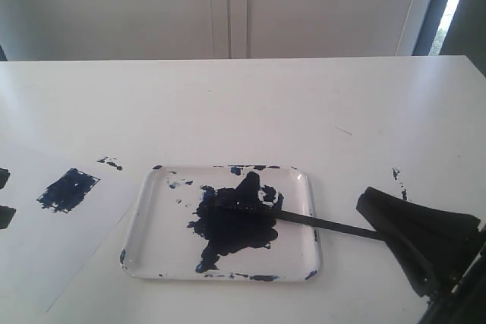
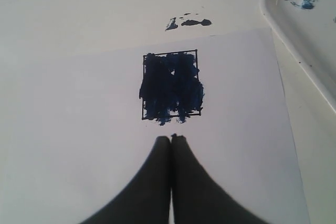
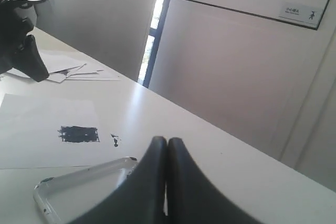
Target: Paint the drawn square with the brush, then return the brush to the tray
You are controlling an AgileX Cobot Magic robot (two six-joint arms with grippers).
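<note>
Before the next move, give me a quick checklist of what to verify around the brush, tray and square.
1. Drawn square painted: ok, mostly navy, small gaps at the outline.
2. Brush in tray: ok, tip on blot, handle overhanging the rim.
3. Right gripper free of brush: cannot tell, though jaws shut.
4. Left gripper empty: ok, shut above the paper.

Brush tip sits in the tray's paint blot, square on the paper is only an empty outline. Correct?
Not quite: the drawn square is filled in with dark blue paint, as the left wrist view shows. The brush does lie with its tip in the paint blot of the tray.
</note>
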